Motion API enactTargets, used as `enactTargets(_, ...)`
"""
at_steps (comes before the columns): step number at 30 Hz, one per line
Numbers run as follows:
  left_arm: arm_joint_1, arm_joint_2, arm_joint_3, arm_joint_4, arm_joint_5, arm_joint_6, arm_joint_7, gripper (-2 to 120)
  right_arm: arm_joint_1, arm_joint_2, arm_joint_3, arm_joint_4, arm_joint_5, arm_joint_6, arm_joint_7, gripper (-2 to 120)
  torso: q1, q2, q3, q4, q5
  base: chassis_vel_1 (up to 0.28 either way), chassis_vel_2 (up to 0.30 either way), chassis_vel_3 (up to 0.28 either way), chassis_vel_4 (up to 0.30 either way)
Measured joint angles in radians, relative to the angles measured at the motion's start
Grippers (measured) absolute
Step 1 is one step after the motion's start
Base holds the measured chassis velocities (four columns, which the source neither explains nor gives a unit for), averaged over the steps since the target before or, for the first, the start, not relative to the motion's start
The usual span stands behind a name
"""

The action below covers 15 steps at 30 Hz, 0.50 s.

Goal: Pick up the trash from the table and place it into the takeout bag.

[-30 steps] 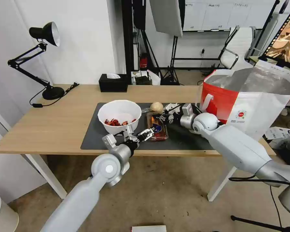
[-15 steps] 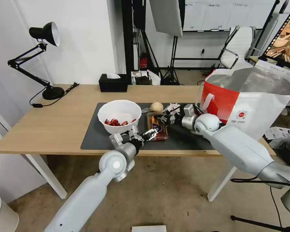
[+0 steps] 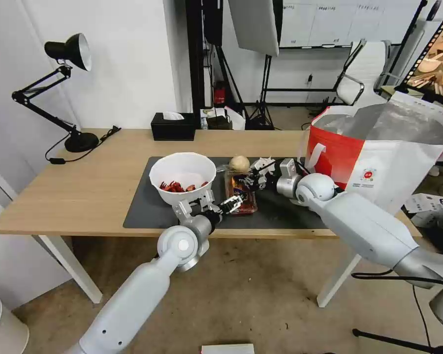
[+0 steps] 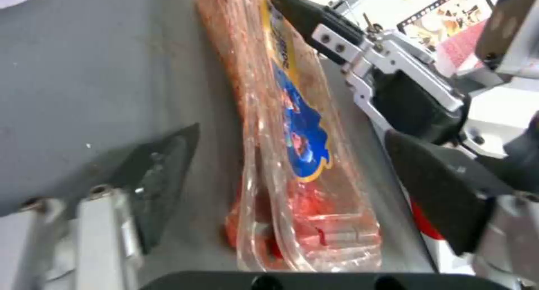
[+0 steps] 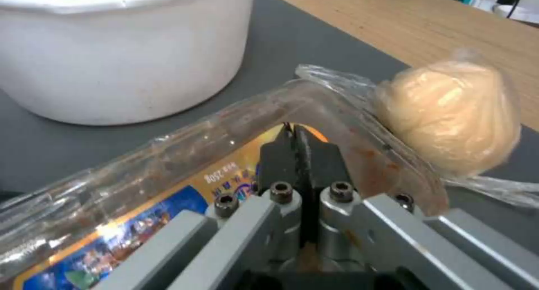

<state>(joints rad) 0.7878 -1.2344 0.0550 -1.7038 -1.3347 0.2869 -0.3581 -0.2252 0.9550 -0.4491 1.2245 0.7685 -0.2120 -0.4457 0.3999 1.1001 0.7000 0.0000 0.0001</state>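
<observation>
The trash lies on the dark mat of the table: a white bowl with red scraps, a beige lump and a clear plastic tray with red bits. My left gripper is open at the tray's near end, and the tray lies between its fingers. My right gripper is shut on the tray's far edge, its tips close to the lump and the bowl. The takeout bag stands open at the table's right end.
A black tissue box sits at the table's back edge. A black desk lamp and its cable occupy the far left corner. Bare wood lies left of the mat. Stands and a chair fill the room behind.
My left arm has reached forward and to the right, bringing its open fingers around the tray's near end. The right gripper has stayed at the tray's far edge.
</observation>
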Motion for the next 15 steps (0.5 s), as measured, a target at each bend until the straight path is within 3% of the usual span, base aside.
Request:
enactTargets(3,-0.001,0.0,-0.001,0.008,0.001,0.0,0.003,72,-0.004,-0.005,0.003,0.01,0.007,0.009,0.021,0,0.0,0.0,0.0,-0.0001,0.0,0.0,0.0,0.0,0.0)
enactTargets(4,-0.003,0.0,-0.003,0.011,0.001,0.001,0.005,62,-0.006,-0.008,0.004,0.019,0.012,0.013,0.032,0,0.0,0.0,0.0,0.0,0.0,0.0,0.0,0.0,0.0)
enactTargets(8,-0.006,0.001,-0.001,0.014,0.001,0.001,0.006,52,-0.008,-0.012,0.004,0.026,0.015,0.014,0.037,0,0.0,0.0,0.0,0.0,-0.0001,0.0,0.0,0.0,0.0)
enactTargets(15,-0.008,0.0,0.004,0.017,0.002,-0.002,0.006,24,-0.026,-0.017,0.005,0.053,0.015,0.014,0.043,0,0.0,0.0,0.0,0.0001,-0.0001,0.0,0.0,0.0,0.0)
